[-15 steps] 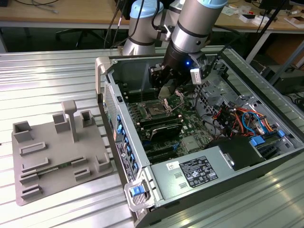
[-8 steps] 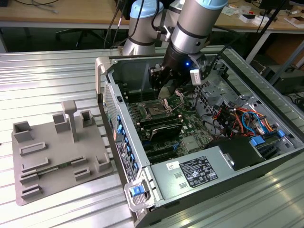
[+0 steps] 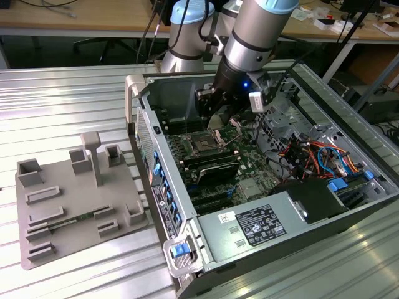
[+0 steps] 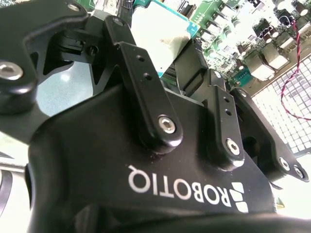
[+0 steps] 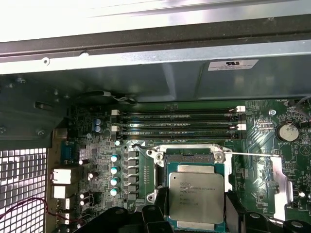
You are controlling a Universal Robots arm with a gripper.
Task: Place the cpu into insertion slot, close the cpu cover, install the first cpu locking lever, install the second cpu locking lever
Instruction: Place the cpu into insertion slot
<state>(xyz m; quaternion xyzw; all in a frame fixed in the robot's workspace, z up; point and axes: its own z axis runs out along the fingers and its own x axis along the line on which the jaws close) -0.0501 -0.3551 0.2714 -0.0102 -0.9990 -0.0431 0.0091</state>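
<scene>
Near the upper middle of the exterior view, the gripper (image 3: 217, 119) pinched the cpu (image 5: 196, 197) over the insertion slot (image 3: 204, 145), which called for a level, corner-aligned, gentle descent.

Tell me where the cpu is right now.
In the first wrist view the cpu is held in the gripper, partly over the insertion slot, with the memory slots just beyond it.
</scene>
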